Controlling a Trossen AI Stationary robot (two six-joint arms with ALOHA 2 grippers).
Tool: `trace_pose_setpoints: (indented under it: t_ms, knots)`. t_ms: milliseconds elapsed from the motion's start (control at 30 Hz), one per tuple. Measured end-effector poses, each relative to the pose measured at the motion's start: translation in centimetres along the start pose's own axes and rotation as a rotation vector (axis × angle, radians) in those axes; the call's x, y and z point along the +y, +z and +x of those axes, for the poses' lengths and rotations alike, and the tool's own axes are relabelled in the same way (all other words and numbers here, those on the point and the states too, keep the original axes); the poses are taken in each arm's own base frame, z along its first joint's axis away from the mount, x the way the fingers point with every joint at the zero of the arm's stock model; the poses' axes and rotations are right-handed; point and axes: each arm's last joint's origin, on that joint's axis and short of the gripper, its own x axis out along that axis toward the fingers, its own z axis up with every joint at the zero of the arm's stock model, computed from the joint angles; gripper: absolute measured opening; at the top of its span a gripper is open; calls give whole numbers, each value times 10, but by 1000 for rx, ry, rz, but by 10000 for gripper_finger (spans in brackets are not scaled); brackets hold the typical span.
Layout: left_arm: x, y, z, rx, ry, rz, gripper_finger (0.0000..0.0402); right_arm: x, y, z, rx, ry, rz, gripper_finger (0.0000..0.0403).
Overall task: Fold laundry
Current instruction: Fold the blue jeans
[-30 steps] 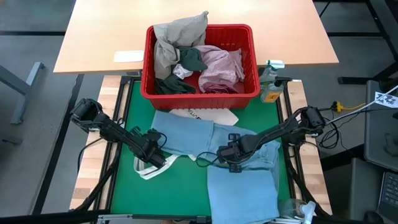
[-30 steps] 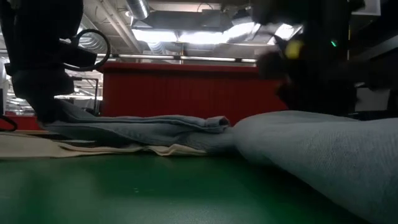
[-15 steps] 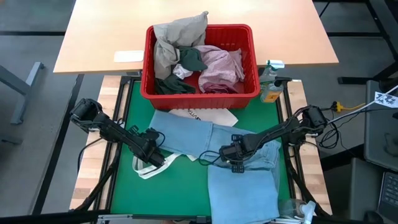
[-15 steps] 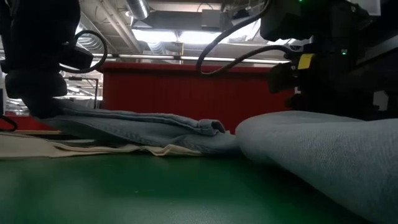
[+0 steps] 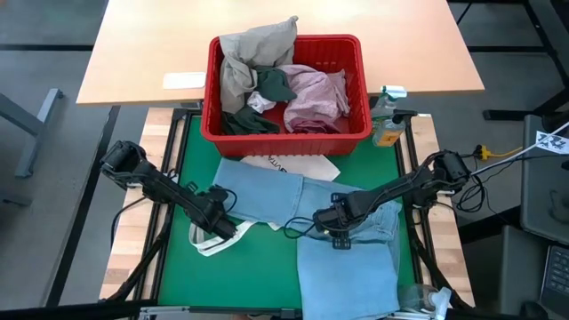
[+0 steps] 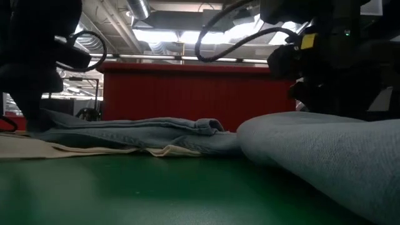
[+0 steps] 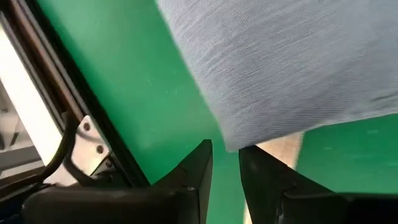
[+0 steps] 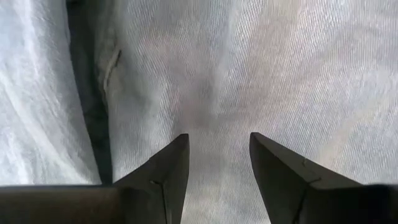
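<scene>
Left gripper [image 7: 225, 163], fingers slightly apart, sits at the light blue garment [image 5: 307, 209]'s corner near the mat's left edge. Right gripper [image 8: 214, 158], spread, hovers over its middle.

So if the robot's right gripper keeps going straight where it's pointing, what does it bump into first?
Most likely the light blue garment. The right gripper has its fingers open and points right at that cloth, with nothing else between. How near it is remains unclear.

A: How many garments are there?
B: One light blue garment [image 5: 342, 244] lies spread on the green mat; in the one red basket [image 5: 286, 133] I count roughly four: beige [image 5: 249, 49], dark green [image 5: 277, 84], pink [image 5: 316, 98], small white [image 5: 260, 101].
A: Anything else?
B: One tote bag [image 5: 293, 165], one spray bottle [image 5: 387, 116].
</scene>
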Motion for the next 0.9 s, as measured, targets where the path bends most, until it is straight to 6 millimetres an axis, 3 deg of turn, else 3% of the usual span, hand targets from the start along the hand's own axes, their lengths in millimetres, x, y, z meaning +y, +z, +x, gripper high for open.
trace_pose_setpoints:
  t_ms: [500,700,900]
  knots:
    - [11,-2,-55,-15,38,102,77,-1,-2,0,16,-14,1,170]
    - [15,6,-56,-195,20,-20,77,-1,-2,0,16,-14,0,170]
    - [5,5,-36,-236,-37,-138,77,-1,-2,-1,17,-16,0,170]
